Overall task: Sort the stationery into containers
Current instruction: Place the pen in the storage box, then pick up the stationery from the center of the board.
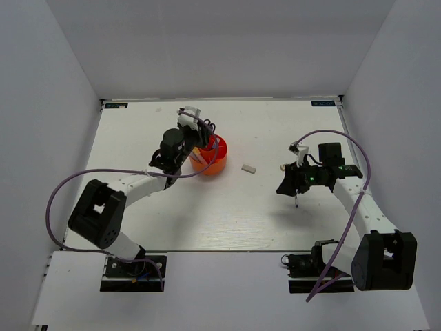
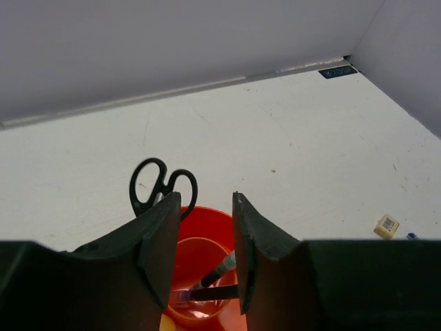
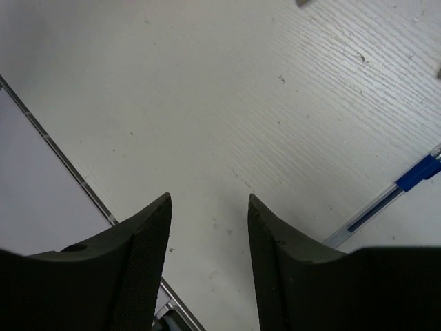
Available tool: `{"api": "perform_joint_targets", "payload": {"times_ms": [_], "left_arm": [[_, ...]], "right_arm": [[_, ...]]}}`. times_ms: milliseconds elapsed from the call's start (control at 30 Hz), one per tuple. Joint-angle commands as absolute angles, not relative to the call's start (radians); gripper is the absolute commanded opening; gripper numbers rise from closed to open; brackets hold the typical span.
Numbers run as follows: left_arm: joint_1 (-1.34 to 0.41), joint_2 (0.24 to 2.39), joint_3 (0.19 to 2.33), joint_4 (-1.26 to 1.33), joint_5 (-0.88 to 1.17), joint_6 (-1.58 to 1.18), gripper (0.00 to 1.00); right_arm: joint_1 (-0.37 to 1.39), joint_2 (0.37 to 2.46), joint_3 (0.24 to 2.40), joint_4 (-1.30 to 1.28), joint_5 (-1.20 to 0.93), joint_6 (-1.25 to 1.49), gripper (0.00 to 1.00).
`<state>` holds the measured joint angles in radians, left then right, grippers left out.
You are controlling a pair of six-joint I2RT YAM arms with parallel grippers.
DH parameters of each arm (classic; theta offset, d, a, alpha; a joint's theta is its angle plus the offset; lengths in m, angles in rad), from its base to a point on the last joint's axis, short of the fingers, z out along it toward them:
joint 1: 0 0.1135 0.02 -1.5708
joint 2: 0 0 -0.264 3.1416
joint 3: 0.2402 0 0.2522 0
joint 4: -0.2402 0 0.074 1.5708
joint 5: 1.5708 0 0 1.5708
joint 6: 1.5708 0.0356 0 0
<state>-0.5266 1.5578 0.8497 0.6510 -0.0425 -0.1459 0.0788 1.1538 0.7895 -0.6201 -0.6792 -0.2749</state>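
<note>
The round orange organiser (image 1: 212, 160) stands left of the table's middle. My left gripper (image 1: 202, 140) hangs right above it, open, with nothing between its fingers. In the left wrist view two dark pens (image 2: 219, 270) lie inside the organiser (image 2: 207, 231), below my left gripper (image 2: 204, 200). The scissors' black handles (image 2: 162, 185) show at its far rim, blades hidden. A grey-white eraser (image 1: 249, 167) lies to the right on the table. My right gripper (image 1: 292, 185) is open above bare table. Beside my right gripper (image 3: 209, 200) lies a blue-capped pen (image 3: 412, 174).
White walls close the table on three sides. The table's metal edge strip (image 3: 69, 172) runs on the near side of my right gripper. A small tan bit (image 1: 281, 167) lies near the right arm. Purple cables loop off both arms.
</note>
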Motion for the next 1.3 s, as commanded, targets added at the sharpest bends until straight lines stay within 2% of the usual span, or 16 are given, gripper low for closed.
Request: {"api": "perform_joint_targets", "payload": {"times_ms": [0,33,67,100,133,167,200,233,267,333,433,600,733,1033,1200,1267], "left_arm": [[-0.529,1.433,0.885,0.586,-0.035,-0.121,0.44],[-0.532,1.415,0.882,0.574,-0.025,-0.118,0.35],[-0.541,1.366,0.884,0.489,-0.02,-0.103,0.25],[-0.548,1.309,0.891,0.439,-0.018,-0.106,0.09],[-0.554,1.249,0.897,0.379,-0.009,-0.115,0.06],[-0.563,1.197,0.92,0.156,-0.003,-0.147,0.08],[-0.563,1.175,0.954,0.068,0.027,-0.167,0.08],[-0.566,1.131,0.965,-0.1,0.041,-0.188,0.32],[-0.566,1.114,0.989,-0.256,0.06,-0.21,0.5],[-0.572,1.059,0.986,-0.453,0.094,-0.236,0.73],[-0.568,0.993,0.933,-0.694,0.075,-0.276,0.84],[-0.558,0.859,0.691,-0.784,0.037,-0.267,0.9],[-0.535,0.808,0.64,-0.778,0.047,-0.249,0.91],[-0.497,0.796,0.615,-0.782,0.087,-0.247,0.92],[-0.497,0.77,0.614,-0.776,0.074,-0.244,0.92],[-0.495,0.769,0.612,-0.779,0.074,-0.245,0.92]], "right_arm": [[0.084,1.164,0.811,-0.571,-0.71,-0.336,0.5],[0.086,1.166,0.813,-0.558,-0.721,-0.359,0.41],[0.087,1.186,0.807,-0.51,-0.767,-0.453,0.37],[0.087,1.196,0.801,-0.49,-0.808,-0.49,0.34],[0.089,1.21,0.798,-0.459,-0.821,-0.517,0.32],[0.097,1.271,0.802,-0.401,-0.851,-0.607,0.32],[0.103,1.304,0.814,-0.397,-0.851,-0.642,0.32],[0.118,1.336,0.854,-0.402,-0.851,-0.7,0.42],[0.124,1.409,0.912,-0.42,-0.838,-0.725,0.48],[0.161,1.559,1.003,-0.474,-0.801,-0.802,0.53],[0.21,1.676,1.09,-0.428,-0.692,-0.822,0.66],[0.275,1.796,1.179,-0.373,-0.508,-0.739,0.72],[0.317,1.893,1.314,-0.413,-0.434,-0.661,0.77],[0.4,1.979,1.324,-0.405,-0.384,-0.64,0.78],[0.422,1.983,1.301,-0.413,-0.376,-0.647,0.73],[0.431,1.986,1.298,-0.419,-0.361,-0.658,0.63]]}}
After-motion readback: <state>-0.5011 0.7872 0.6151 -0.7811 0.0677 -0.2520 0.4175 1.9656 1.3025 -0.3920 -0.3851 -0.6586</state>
